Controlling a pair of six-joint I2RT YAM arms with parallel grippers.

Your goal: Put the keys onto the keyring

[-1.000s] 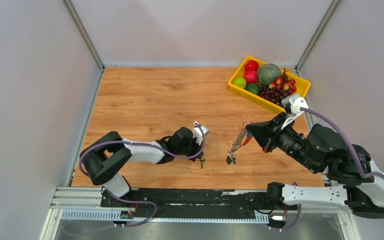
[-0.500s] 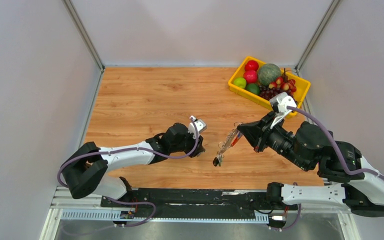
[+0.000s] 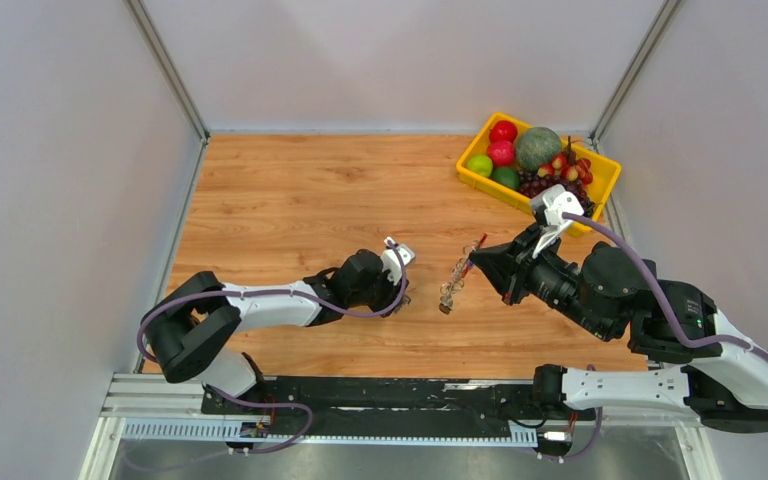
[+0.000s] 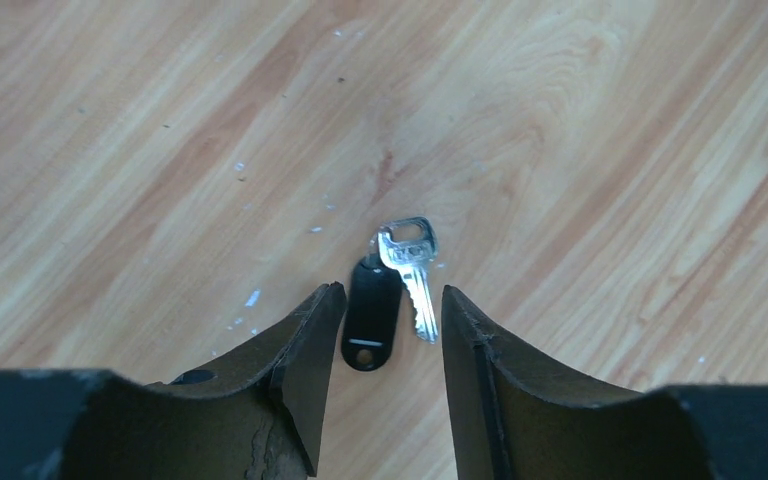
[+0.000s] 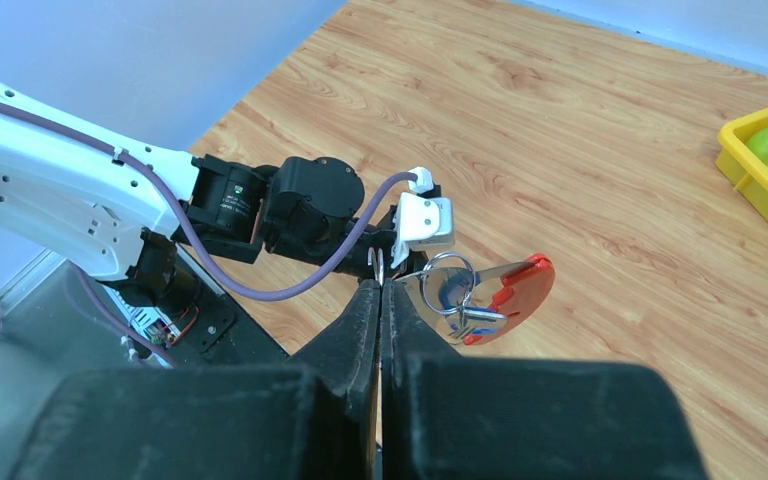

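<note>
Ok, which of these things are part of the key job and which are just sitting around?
Job: keyring in the right gripper; silver key with black tag below the open left gripper.
Lying about: yellow tray of fruit.

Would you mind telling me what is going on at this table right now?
Two robot arms are working on getting keys onto a keyring. The right tool is shut on the keyring and holds it up off the wooden table, with dangling keys hanging from it. The left tool is open and pointed down, its fingers on either side of a silver key with a black tag that lies flat on the table, not yet gripped.
</note>
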